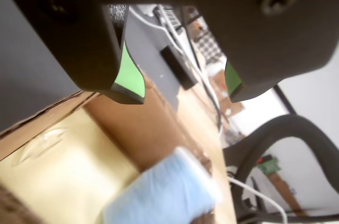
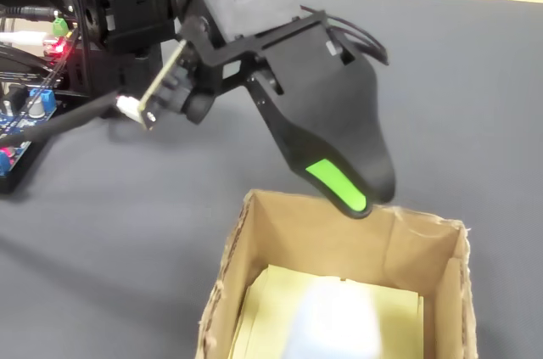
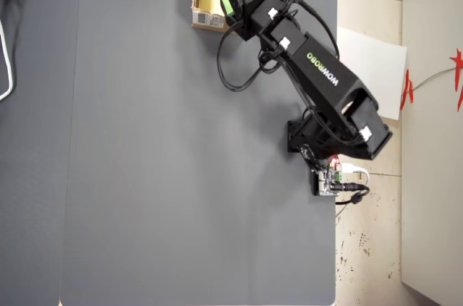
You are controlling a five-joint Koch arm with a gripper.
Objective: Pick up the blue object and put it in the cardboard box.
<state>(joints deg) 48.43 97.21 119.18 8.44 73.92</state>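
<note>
Your gripper, nearest the wrist camera, hangs open and empty above the cardboard box; the blue object lies inside, arm stretched over the grey mat.

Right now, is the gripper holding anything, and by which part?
Nothing is held. The gripper is open above the cardboard box, and the blue object lies loose inside it.

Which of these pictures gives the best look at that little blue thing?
The wrist view: the blue object fills the lower frame, lying in the cardboard box beneath the open claw. The fixed view shows it blurred; overhead, the arm hides it.
</note>
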